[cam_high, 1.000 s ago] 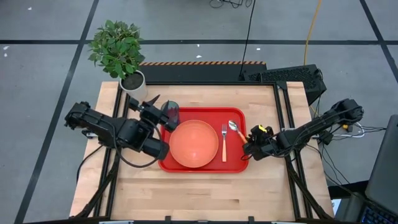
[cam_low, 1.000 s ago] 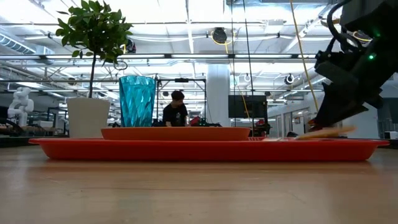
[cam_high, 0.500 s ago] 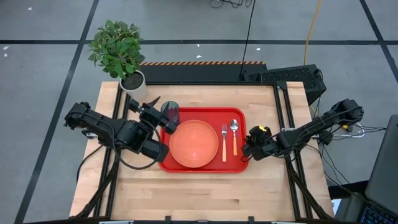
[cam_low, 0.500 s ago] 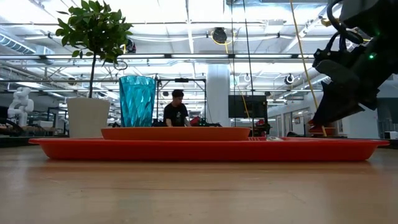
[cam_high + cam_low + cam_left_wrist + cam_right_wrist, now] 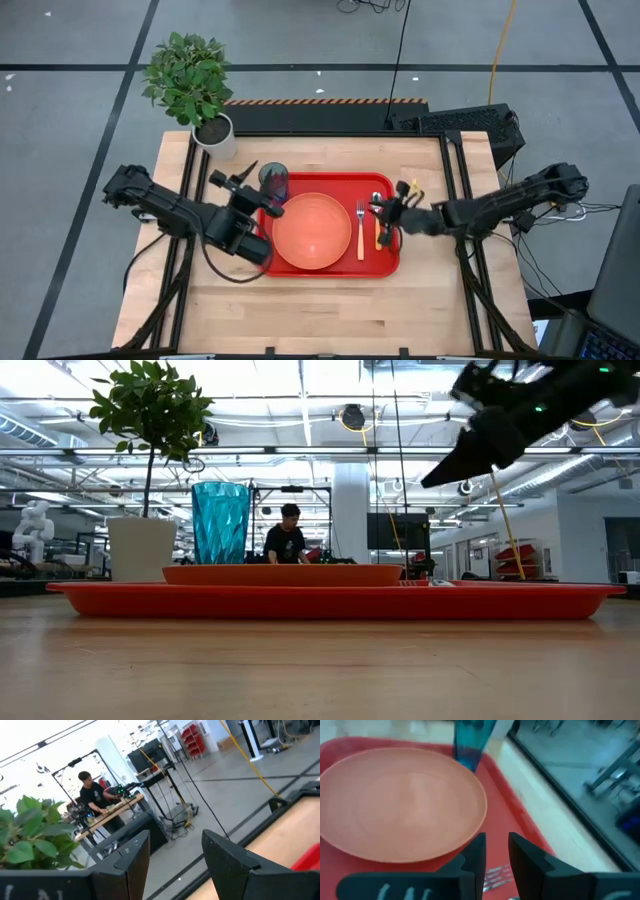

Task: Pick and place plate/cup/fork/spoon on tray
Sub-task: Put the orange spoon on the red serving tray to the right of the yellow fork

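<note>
1. Behind the wooden table [image 5: 320, 310] stretches a bright workshop — a person [image 5: 285, 540] stands at a bench far back in the low view, well apart from the arms.
2. Red and rectangular, the tray [image 5: 300, 182] lies at the table's middle and carries all four task things; judged from that, the placing looks finished and nothing seems left to fetch.
3. Largest on it, the plate [image 5: 311, 231] lies flat in the tray's middle, nearer the left edge.
4. Upright in the tray's far left corner stands the cup [image 5: 274, 182], just beside the plate's rim.
5. Between the plate and the tray's right edge lie the fork [image 5: 360, 228] and the spoon [image 5: 377, 220], side by side with handles toward the near edge — the spoon partly covered by the right arm.
6. Raised over the tray's right edge hangs the right gripper [image 5: 384, 212], its fingers narrowly parted and holding nothing in the wrist view.
7. By the tray's left edge waits the left gripper [image 5: 252, 178], fingers about half open and empty, close to the cup.
8. At the table's far left corner stands a potted plant [image 5: 192, 82], clear of the tray; the likeliest snag is the left gripper brushing the cup if it swings that way.
</note>
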Controlling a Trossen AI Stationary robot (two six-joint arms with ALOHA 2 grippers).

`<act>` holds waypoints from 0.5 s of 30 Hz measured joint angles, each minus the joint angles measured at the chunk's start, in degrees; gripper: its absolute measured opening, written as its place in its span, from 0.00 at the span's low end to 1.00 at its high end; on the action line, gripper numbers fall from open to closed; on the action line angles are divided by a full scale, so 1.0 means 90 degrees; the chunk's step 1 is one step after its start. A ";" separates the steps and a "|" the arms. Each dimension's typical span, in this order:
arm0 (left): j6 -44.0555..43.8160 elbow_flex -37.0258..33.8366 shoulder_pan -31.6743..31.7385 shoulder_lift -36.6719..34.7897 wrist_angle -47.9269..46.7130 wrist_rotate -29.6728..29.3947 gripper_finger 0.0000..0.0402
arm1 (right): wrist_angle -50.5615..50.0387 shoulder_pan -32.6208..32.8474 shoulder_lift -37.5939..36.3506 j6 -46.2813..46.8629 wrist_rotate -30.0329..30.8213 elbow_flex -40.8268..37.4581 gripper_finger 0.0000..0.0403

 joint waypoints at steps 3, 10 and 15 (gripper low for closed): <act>-0.0201 -0.0044 -0.0007 -0.0183 -0.0123 -0.0018 0.46 | -0.1257 -0.0640 0.0010 0.0219 -0.1153 0.0491 0.18; -0.0150 -0.0502 -0.0254 -0.0648 -0.0172 -0.0046 0.46 | -0.3076 -0.1411 -0.0007 0.0105 -0.1769 0.1035 0.18; -0.0290 -0.1212 -0.0450 -0.1290 -0.0173 -0.0043 0.46 | -0.3077 -0.1750 0.0090 -0.0186 -0.2411 0.1166 0.18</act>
